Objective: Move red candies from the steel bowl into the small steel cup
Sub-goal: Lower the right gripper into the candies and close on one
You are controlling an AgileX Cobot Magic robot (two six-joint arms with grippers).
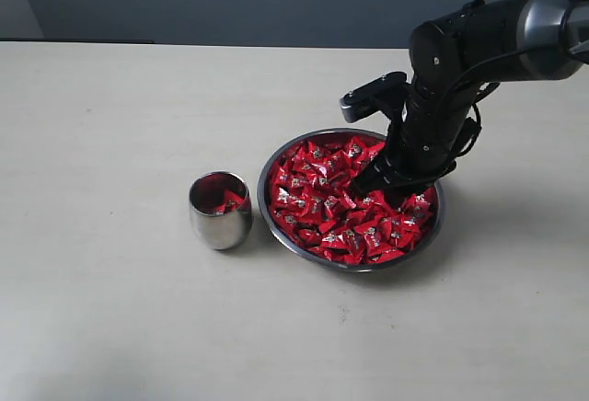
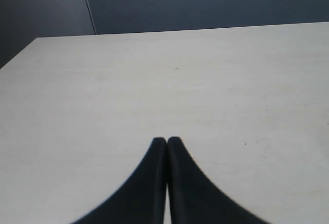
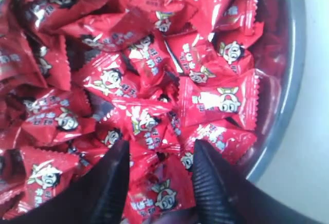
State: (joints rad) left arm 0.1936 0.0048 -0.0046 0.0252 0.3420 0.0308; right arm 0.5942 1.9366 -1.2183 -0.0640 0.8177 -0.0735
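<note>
Currently: small steel cup [image 1: 219, 222] stands on the table [image 1: 110, 327], left of frame centre, with a few red candies [image 1: 230, 200] inside. Just beside it on the right is the steel bowl [image 1: 264, 189], heaped with more of them. Right hand [image 1: 375, 188] is down over the bowl's right half. It's open, fingers spread, tips just above the pile, wrappers lying beneath them, nothing clearly gripped. Left hand [image 2: 167, 142] is closed, fingers pressed together above the table.
</note>
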